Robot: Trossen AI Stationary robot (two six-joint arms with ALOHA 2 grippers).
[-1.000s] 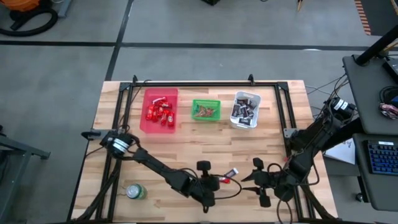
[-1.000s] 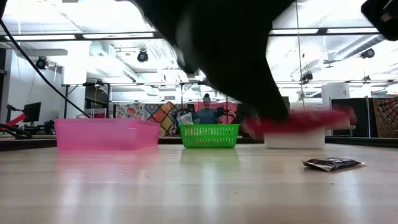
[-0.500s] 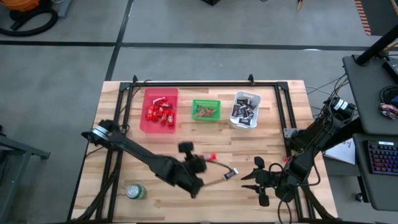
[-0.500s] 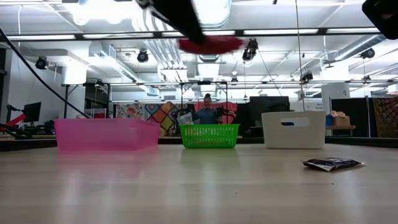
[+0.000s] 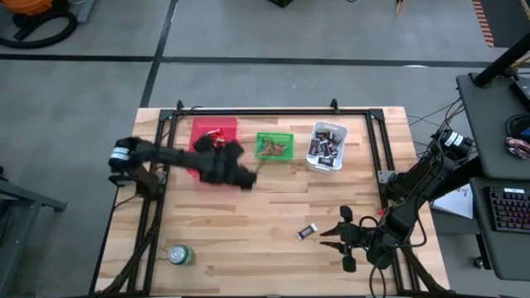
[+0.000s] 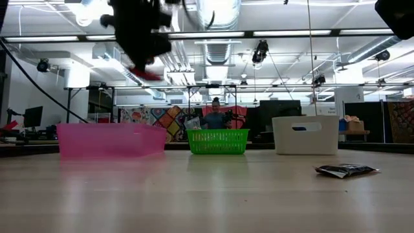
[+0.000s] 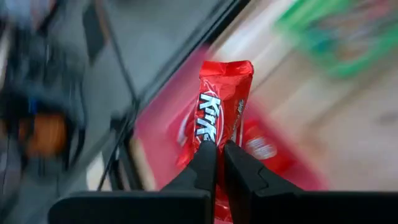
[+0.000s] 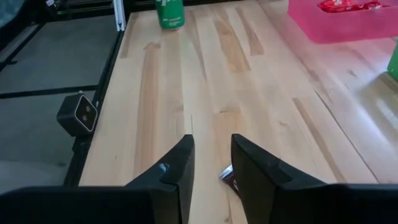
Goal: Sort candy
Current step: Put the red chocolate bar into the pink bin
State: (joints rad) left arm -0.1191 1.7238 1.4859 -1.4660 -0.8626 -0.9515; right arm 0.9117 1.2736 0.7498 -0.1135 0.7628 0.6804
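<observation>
Left wrist view: left gripper (image 7: 216, 151) pinches a red KitKat (image 7: 222, 102) above the pink bin (image 7: 163, 134) — right gripper (image 8: 210, 163) fingers nearly closed.

Three containers stand in a row at the far side of the bench (image 5: 248, 223): one pink tray (image 5: 199, 165), one green basket (image 5: 274, 146) and one white bin (image 5: 327, 146). The pink tray holds several red candies (image 5: 217, 132), the white bin several dark ones (image 5: 325, 147), too many and too small to count. One dark candy (image 5: 307, 232) lies loose on the bench. One red bar (image 7: 221, 112) is in the left pincer (image 7: 216, 149). One green can (image 5: 180, 254) stands near left.
</observation>
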